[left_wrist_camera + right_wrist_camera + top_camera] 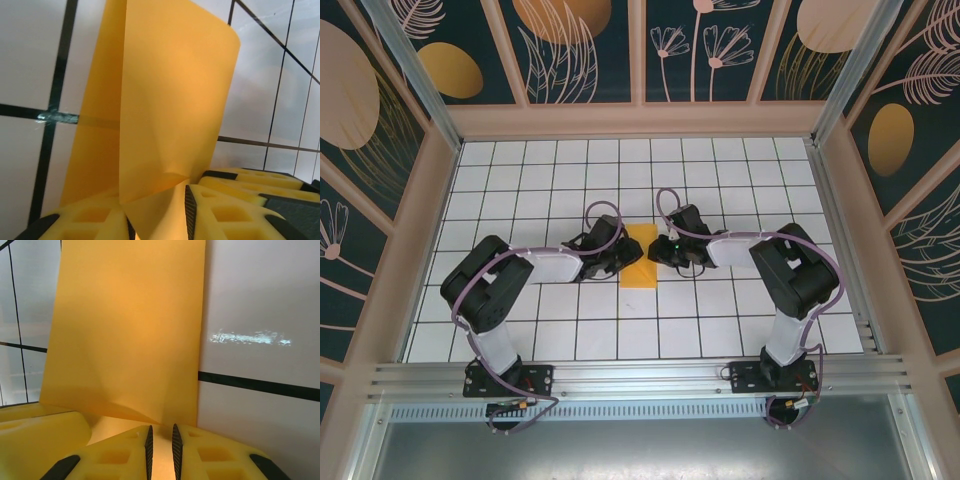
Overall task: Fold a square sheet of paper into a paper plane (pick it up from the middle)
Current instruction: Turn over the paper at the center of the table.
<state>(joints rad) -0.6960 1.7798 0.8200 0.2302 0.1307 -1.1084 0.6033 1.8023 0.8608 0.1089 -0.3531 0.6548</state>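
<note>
**Paper Between Two Part-Open Grippers at Mid-Table**

Between two grippers near the middle of the white tiled table (520, 180): an orange-yellow sheet of paper (640, 270), folded to a narrow rectangle with its long side running from near to far. Met on its left edge by the left gripper (619, 257) and on its right edge by the right gripper (659, 250), with both reaching inward toward each other.

From the left wrist, seen rising in two layers with a fold line up the left side. Buckled into a small crease just above the black pads (190, 212) and loose between part-open yellow fingers (90, 220).

From the right wrist, seen as one smooth panel over the tiles. Met at its near edge by a second pair of yellow fingers drawn almost together, with only a sliver of orange showing in the gap. Flanked there, low at the left, by a yellow finger of the left gripper, just beside the sheet's corner.

Framed on the left, right and far sides by dark wall panels (580, 50) with leaf and oval motifs.
</note>
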